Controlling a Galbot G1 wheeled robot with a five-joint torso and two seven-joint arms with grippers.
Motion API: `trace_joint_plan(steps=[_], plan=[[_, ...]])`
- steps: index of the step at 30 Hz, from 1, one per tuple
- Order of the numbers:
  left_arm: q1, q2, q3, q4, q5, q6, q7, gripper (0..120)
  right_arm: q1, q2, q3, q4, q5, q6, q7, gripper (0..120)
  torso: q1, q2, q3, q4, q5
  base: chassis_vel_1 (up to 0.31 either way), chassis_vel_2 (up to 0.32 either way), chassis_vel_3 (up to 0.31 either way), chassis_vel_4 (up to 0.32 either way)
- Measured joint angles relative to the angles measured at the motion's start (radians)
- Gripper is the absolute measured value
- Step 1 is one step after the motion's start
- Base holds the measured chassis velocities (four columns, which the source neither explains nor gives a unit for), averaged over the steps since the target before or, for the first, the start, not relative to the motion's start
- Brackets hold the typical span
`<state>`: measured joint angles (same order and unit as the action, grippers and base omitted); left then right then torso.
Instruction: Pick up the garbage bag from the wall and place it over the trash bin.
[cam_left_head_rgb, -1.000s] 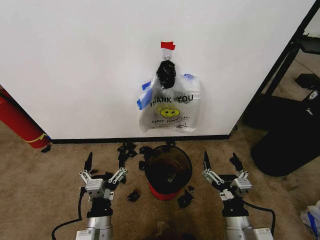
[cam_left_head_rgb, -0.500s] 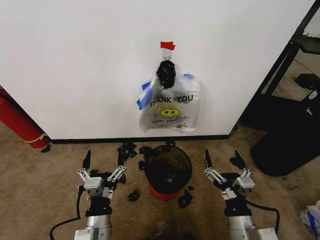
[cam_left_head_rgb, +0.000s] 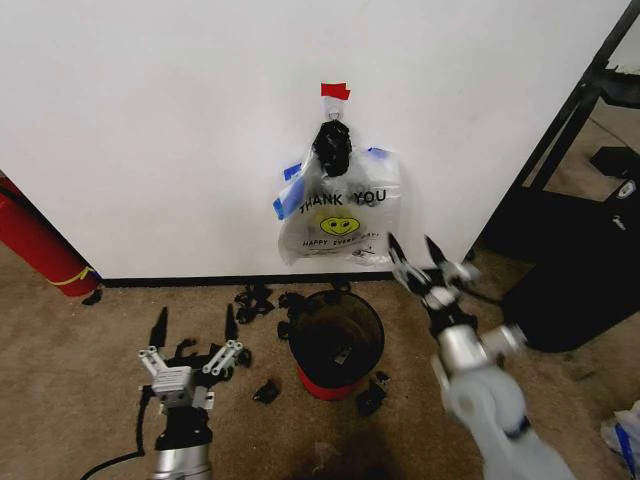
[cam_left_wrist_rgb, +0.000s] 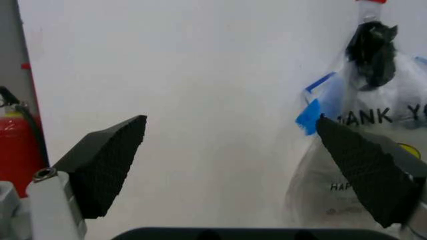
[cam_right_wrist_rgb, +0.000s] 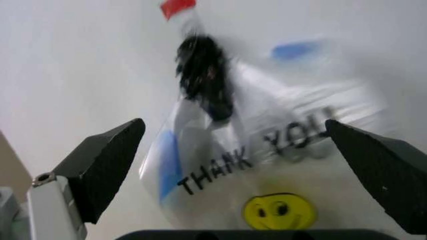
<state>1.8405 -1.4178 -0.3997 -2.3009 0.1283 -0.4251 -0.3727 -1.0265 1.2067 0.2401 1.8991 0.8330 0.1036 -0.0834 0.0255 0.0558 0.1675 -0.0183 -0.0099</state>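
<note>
Beside the wall (cam_left_head_rgb: 150, 120), right gripper (cam_left_head_rgb: 418, 250) reaches open-jawed toward the bag (cam_left_head_rgb: 340, 220); next, grasping one sheet cleanly. Left gripper (cam_left_head_rgb: 192, 325) waits open near the bin (cam_left_head_rgb: 337, 335).

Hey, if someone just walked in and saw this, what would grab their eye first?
The garbage bag with its yellow smiley, hanging on the white wall under red tape. Next, the right gripper, open, raised beside the bag's lower corner. The trash bin stands on the carpet directly beneath.
</note>
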Motion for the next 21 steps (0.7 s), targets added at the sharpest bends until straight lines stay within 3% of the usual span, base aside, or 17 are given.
trace_joint_plan(steps=[4,9,21], plan=[[0.000,-0.032,-0.026,0.004,0.017,0.002,0.002,100,0.231,0.014,-0.118,-0.200,0.090,0.001,0.006,100,0.000,0.000,0.000,0.0003,0.0003,0.000,0.000,0.000,0.000],[-0.010,-0.070,-0.052,-0.003,0.016,0.002,0.001,100,0.395,0.045,-0.198,-0.346,0.140,0.009,-0.012,100,0.000,0.000,0.000,0.0004,-0.0001,0.000,0.000,0.000,0.000],[0.007,-0.117,-0.051,-0.029,0.043,-0.011,0.001,100,0.487,0.112,-0.270,-0.435,0.138,0.021,-0.022,100,0.000,0.000,0.000,0.0002,0.0002,0.000,0.000,0.000,0.000]])
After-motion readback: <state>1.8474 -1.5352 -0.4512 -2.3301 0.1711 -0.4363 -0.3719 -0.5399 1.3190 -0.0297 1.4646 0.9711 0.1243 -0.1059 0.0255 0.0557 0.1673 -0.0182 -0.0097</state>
